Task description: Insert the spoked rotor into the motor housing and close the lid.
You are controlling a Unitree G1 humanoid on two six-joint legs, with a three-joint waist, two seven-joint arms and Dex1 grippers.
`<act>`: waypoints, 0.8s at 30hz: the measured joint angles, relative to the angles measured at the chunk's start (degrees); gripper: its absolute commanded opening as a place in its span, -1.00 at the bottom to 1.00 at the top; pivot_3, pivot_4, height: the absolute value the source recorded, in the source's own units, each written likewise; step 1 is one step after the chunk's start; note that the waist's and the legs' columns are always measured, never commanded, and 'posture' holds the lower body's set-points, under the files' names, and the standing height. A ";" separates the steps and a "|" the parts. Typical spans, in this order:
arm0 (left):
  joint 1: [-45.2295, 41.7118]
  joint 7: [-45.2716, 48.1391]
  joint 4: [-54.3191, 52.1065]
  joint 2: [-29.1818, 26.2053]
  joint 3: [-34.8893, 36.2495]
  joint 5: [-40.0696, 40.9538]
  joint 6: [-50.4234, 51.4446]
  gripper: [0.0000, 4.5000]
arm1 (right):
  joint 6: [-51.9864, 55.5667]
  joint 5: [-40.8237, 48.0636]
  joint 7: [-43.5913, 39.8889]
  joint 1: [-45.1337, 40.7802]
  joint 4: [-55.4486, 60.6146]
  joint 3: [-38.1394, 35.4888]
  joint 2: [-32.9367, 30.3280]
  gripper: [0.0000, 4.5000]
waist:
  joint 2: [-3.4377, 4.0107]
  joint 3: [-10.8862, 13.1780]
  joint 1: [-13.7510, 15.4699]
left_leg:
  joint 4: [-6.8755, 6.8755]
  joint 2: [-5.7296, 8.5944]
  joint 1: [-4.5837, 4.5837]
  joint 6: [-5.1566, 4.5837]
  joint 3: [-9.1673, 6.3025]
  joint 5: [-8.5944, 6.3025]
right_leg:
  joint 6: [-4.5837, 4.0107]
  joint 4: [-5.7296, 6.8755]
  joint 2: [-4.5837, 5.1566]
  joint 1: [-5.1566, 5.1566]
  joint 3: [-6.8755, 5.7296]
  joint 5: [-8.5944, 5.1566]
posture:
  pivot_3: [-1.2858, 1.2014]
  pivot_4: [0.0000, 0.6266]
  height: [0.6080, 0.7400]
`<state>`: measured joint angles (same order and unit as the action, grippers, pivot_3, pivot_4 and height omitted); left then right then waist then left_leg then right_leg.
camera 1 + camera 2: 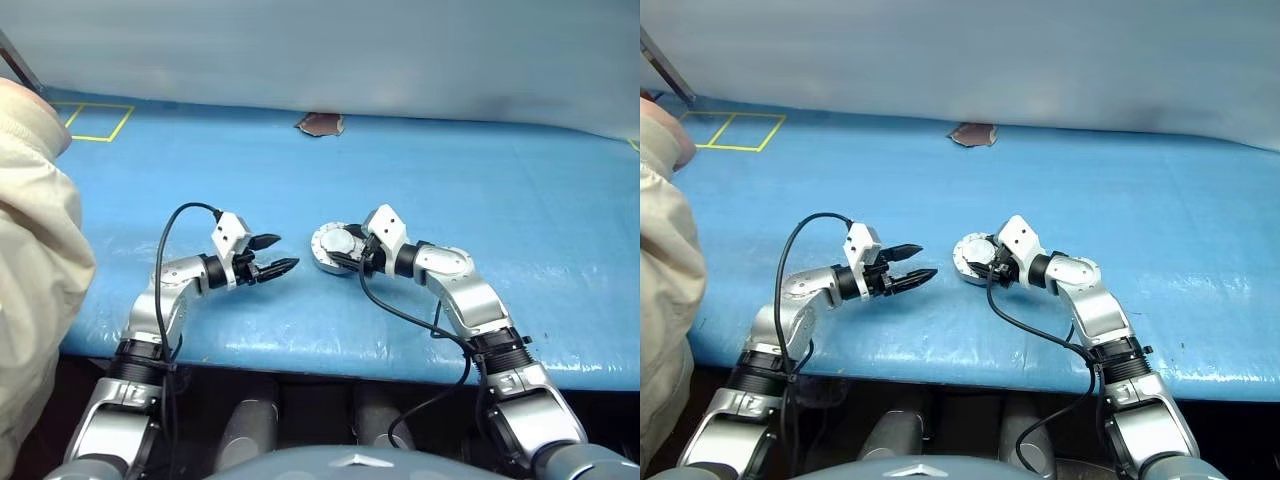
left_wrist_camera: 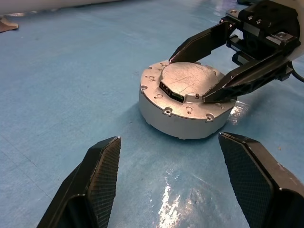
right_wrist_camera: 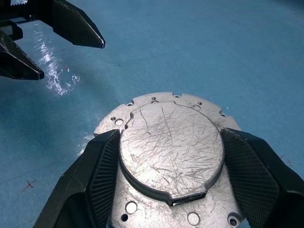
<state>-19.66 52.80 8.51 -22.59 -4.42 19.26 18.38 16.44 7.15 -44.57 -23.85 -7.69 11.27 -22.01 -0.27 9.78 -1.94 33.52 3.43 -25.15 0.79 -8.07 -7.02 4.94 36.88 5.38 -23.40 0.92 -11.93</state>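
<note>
- Straddling the raised round centre of the lid [image 3: 171, 145], the right gripper's [image 3: 170, 164] two black fingers [image 3: 102, 166] stand wide apart, one on each side, pads close against or touching that raised disc; whether they press it cannot be made out.
- Hanging just above the blue tabletop [image 1: 520, 200], the left gripper [image 1: 277, 254] has its fingers [image 2: 102, 161] spread apart and holds nothing; its tips point at the motor housing [image 2: 183, 118] from a short way off, not touching it.
- Sitting flat on the tabletop between the two grippers, the housing is near the front edge and about midway along it.
- The lid lies down flush on the housing, its scratched outer face up, so no windings show.
- The spoked rotor cannot be seen; with the lid shut it is presumably inside, though that is a judgement.
- The task is not yet near its end: the left gripper is closing in on the housing and seems about to grip it, before the right one lets go.
- A person's pale sleeve [image 1: 30, 260] reaches in at the left edge of the tabletop.
</note>
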 measured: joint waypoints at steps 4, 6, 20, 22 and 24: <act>-1.49 -1.25 0.01 0.83 0.38 0.04 0.27 -0.26 | -0.03 -0.01 0.34 0.32 0.18 0.04 -0.01 0.35 | 0.00 0.00 0.07 | 0.00 0.01 0.02 0.00 0.00 0.00 | 0.00 -0.01 0.00 0.02 0.00 0.00 | 0.03 -0.52 1.00; -2.41 -2.24 0.09 1.73 0.19 -0.78 -0.15 -0.55 | 0.00 -0.02 0.80 0.62 0.47 0.04 0.00 0.35 | 0.00 0.00 0.13 | 0.01 0.01 0.02 0.00 0.00 0.00 | 0.01 -0.01 0.00 0.04 0.00 0.01 | 0.03 -0.52 1.00; -6.09 -2.85 4.66 5.35 -5.48 -5.83 -1.87 -1.00 | 0.01 -0.06 2.75 1.78 1.96 0.08 0.01 0.35 | 0.00 0.00 0.37 | 0.07 0.01 0.03 -0.01 0.01 0.00 | 0.03 0.00 0.00 0.09 0.00 0.02 | 0.03 -0.52 1.00; -6.24 -2.97 5.08 6.03 -6.10 -6.23 -2.08 -1.00 | 0.03 -0.05 2.98 1.94 2.22 0.09 0.01 0.35 | 0.00 0.00 0.36 | 0.07 0.01 0.02 -0.01 0.01 0.00 | 0.04 0.00 0.00 0.08 0.00 0.02 | 0.03 -0.52 1.00; -6.54 -3.73 5.76 6.83 -6.77 -7.53 -2.71 -1.00 | 0.04 -0.05 3.25 2.14 2.46 0.08 0.01 0.35 | -0.01 0.00 0.41 | 0.07 0.01 0.02 -0.01 0.01 0.00 | 0.04 0.00 0.00 0.08 0.00 0.02 | 0.03 -0.52 1.00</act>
<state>-26.19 49.08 14.27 -15.76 -11.19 11.73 15.67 16.48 7.10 -41.32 -21.70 -5.23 11.35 -22.00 -0.27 9.78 -1.53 33.59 3.44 -25.13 0.78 -8.06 -7.02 4.97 36.88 5.38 -23.33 0.92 -11.91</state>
